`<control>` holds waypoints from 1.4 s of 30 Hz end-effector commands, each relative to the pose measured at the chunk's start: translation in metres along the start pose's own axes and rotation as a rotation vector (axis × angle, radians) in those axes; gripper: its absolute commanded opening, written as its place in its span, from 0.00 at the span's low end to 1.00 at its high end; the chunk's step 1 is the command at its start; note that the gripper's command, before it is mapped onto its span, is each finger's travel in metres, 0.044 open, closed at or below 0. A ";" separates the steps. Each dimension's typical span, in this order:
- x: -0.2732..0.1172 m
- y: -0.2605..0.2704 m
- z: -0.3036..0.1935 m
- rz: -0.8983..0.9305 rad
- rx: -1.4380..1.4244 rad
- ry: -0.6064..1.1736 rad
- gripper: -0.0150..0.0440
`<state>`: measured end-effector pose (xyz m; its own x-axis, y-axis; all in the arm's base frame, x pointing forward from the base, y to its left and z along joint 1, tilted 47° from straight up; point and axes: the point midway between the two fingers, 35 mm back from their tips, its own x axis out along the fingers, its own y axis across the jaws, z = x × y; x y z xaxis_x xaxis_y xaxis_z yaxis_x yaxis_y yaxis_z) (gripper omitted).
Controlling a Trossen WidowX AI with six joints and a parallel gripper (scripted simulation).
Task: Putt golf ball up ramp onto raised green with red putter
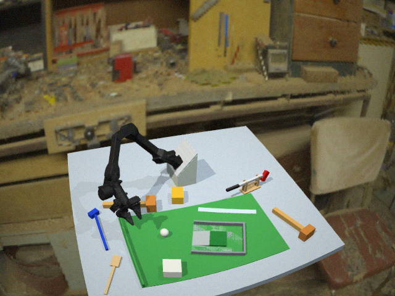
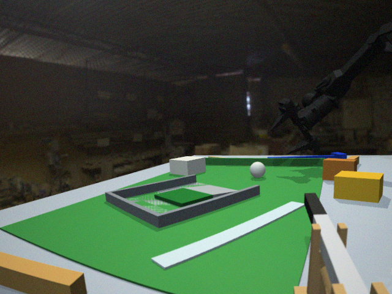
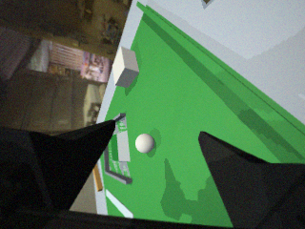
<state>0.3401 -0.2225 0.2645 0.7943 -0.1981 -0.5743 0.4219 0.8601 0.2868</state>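
From high up I'm looking down across the whole table (image 1: 223, 143); low at its edge I'm facing along the mat (image 1: 178, 254) (image 2: 237, 253) (image 3: 167, 86); from the wrist, between close fingers, I'm sharing that mat.

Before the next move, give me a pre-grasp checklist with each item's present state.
1. Black gripper open and holding nothing: ok.
2. Red-headed putter on its wooden stand: ok.
3. Gripper at the putter's black handle: not ok, it hangs over the mat's far end.
4. White golf ball off the raised green, in front of the grey ramp: ok.
5. Putter's weight: cannot tell.
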 end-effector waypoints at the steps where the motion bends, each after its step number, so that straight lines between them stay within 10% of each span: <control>1: 0.046 0.042 -0.037 0.049 -0.129 0.138 1.00; 17: 0.137 0.171 -0.233 0.187 -0.794 0.642 1.00; 42: 0.078 0.196 -0.554 0.338 -2.385 1.181 1.00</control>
<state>0.2567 0.1905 -0.1351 -0.0150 -0.4499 -0.8930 -0.9984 -0.0425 0.0382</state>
